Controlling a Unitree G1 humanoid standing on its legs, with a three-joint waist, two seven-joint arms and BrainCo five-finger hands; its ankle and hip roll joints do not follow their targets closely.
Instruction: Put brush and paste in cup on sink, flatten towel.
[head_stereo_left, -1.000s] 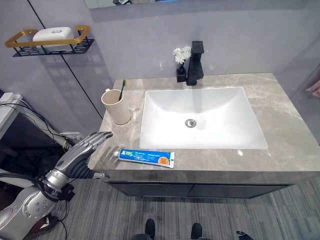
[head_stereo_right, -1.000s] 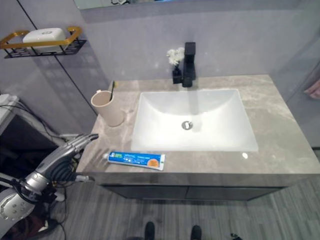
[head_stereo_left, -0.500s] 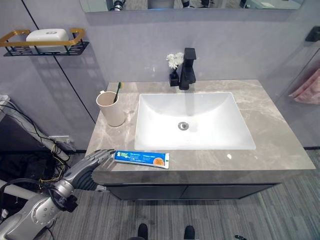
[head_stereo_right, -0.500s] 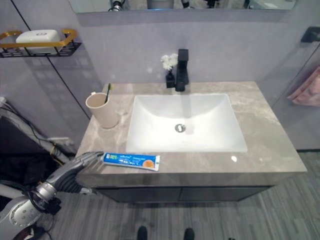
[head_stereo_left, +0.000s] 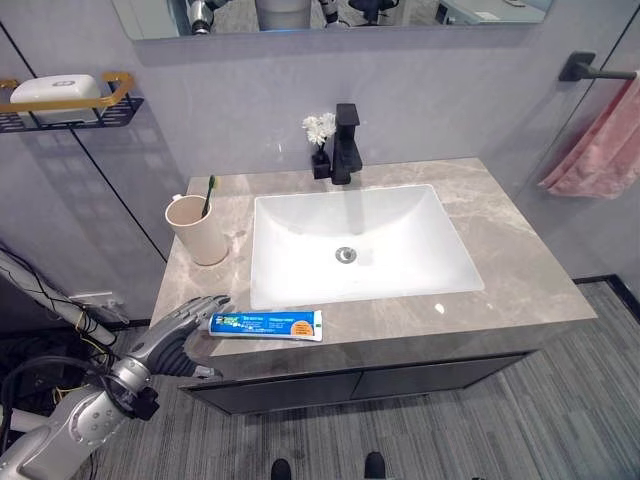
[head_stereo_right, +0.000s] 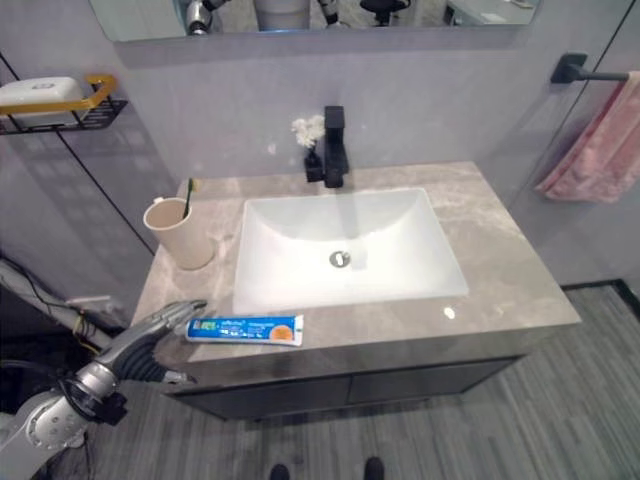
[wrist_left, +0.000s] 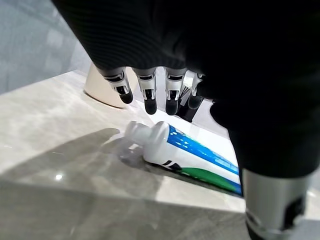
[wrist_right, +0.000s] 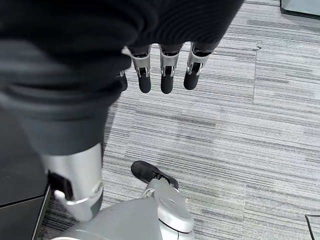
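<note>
My left hand (head_stereo_left: 178, 325) sits at the near left edge of the tabletop (head_stereo_left: 520, 270), fingers (wrist_left: 150, 97) straight and slightly apart, holding nothing. The toothpaste tube (head_stereo_left: 266, 324) lies just to its right — cap end toward the fingertips, long axis running left to right along the near edge, in front of the sink (head_stereo_left: 350, 245). The cup (head_stereo_left: 190, 230) stands further back on the left with the toothbrush (head_stereo_left: 208, 192) already in it. The pink towel (head_stereo_left: 595, 145) hangs bunched at far right. My right hand (wrist_right: 162, 70) hangs over the floor, fingers relaxed — so I judge the left is the nearer one for the tube.
</note>
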